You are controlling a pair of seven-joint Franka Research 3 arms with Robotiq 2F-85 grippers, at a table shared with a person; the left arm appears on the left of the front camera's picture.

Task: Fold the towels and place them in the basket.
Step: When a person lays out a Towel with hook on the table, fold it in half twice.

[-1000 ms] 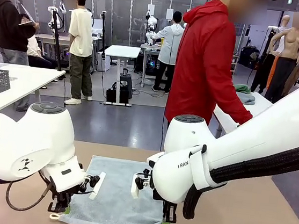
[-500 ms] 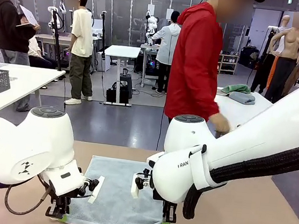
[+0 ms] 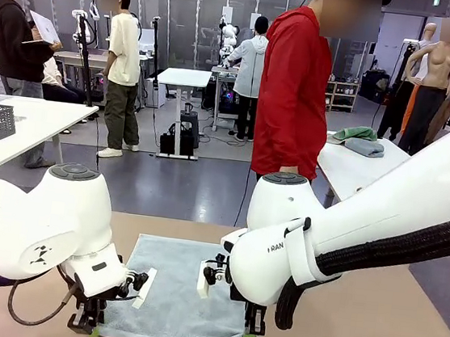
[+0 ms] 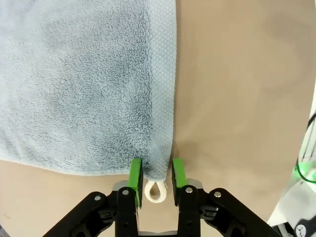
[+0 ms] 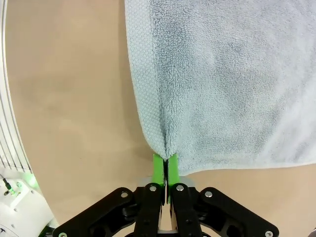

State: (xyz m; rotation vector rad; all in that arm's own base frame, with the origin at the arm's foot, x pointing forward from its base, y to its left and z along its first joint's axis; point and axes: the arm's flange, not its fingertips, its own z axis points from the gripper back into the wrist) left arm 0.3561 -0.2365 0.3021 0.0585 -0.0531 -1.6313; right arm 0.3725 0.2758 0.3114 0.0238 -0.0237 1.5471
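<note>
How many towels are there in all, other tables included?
3. A pale blue towel lies flat on the near table; a green towel and a grey towel sit on the white table at back right. More may be hidden.

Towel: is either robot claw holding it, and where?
The right gripper pinches one near corner of the grey-blue towel. The left gripper straddles the other near corner, pads apart; it does not grip it.

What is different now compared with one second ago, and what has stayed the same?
The person in red straightened up, away from the side table. The left arm sank slightly; the fingers of the left gripper stand apart around the looped corner of the towel. Unchanged: the right gripper shut on the other near corner, the towel flat on the table.
</note>
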